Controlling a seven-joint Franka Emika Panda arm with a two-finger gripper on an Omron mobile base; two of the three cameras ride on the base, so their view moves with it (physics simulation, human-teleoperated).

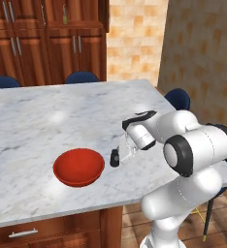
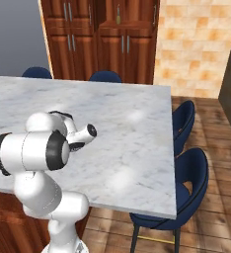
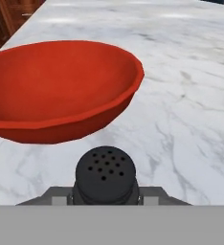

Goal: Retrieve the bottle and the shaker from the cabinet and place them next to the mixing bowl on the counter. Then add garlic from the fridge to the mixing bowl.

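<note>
Sitting bare inside — red mixing bowl [image 1: 79, 166], shaker [image 1: 115, 158] just beside it

Both base views behind arm, sharing counter [image 1: 47, 121], hand view close over shaker [image 3: 105, 174]

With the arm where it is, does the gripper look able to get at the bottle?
Probably not. The gripper is empty, just over the shaker beside the mixing bowl, and the bottle stands in the cabinet beyond the counter.
</note>
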